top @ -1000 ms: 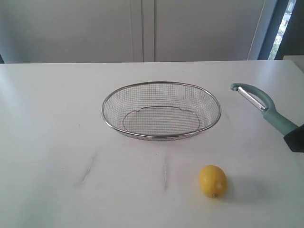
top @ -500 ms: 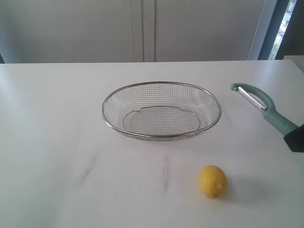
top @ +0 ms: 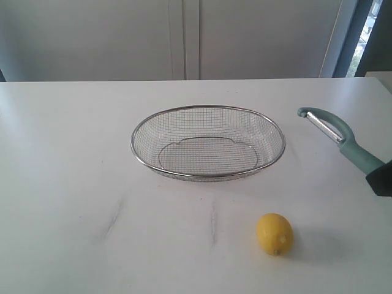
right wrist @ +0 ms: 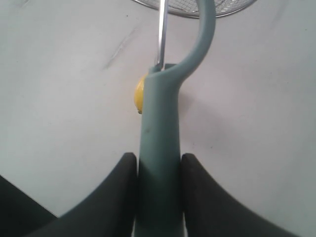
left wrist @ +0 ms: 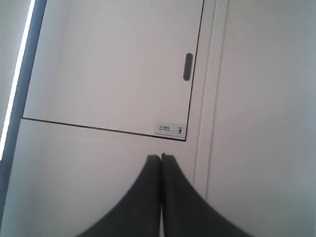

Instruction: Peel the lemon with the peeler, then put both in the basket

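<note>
The yellow lemon (top: 274,233) lies on the white table in front of the basket, slightly right. The silver wire basket (top: 138,156) stands mid-table with nothing in it. At the right edge, my right gripper (top: 381,177) is shut on the teal handle of the peeler (top: 343,138), held above the table with its curved head and blade pointing toward the basket. In the right wrist view the peeler (right wrist: 160,148) sits between the black fingers (right wrist: 200,192), the lemon (right wrist: 140,95) peeking out behind it. My left gripper (left wrist: 161,157) is shut on nothing, facing a wall.
The white table (top: 67,184) shows faint grey scuff marks in front of the basket. A pale cabinet wall (top: 184,37) rises behind the table. The left wrist view shows a door panel with a handle (left wrist: 187,66).
</note>
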### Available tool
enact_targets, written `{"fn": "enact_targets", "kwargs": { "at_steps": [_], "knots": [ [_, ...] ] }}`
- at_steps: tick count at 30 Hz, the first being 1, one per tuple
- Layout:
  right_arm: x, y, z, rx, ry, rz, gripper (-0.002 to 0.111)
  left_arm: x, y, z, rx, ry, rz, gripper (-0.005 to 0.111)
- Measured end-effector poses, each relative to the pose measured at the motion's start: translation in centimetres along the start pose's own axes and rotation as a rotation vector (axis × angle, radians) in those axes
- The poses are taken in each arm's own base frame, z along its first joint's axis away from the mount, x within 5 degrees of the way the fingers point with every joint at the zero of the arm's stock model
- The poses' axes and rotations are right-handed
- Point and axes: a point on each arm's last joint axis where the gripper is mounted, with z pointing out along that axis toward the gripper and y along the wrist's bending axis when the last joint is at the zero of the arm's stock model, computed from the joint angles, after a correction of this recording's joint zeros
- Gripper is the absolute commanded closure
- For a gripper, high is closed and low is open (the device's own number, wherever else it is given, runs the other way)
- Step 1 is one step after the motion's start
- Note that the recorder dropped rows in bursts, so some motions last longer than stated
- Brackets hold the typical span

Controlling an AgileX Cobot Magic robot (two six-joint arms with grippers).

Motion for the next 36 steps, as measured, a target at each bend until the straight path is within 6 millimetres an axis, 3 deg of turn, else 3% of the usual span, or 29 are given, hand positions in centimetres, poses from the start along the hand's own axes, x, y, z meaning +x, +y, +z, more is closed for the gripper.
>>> {"fn": "enact_targets", "kwargs": {
  "at_steps": [3,9,14,23,30,36],
  "knots": [
    [0.0,0.0,0.0,0.000,0.000,0.000,0.108,-0.1,-0.1,0.7,0.000,0.075,0.063,0.106],
    [0.0,0.0,0.0,0.000,0.000,0.000,0.108,0.7,0.4,2.7,-0.078,0.456,0.158,0.106],
    [0.0,0.0,0.0,-0.002,-0.001,0.001,0.108,2.4,1.3,4.4,-0.148,0.676,0.214,0.106],
    [0.0,0.0,0.0,-0.003,-0.002,0.001,0.108,3.2,1.0,7.7,-0.098,1.045,0.413,0.106],
    [0.0,0.0,0.0,-0.003,-0.002,0.001,0.108,5.5,-2.3,9.1,0.204,1.386,0.382,0.107],
    [0.0,0.0,0.0,-0.003,-0.002,0.001,0.108,6.6,-6.5,9.3,0.466,1.402,0.247,0.107]
  ]
}}
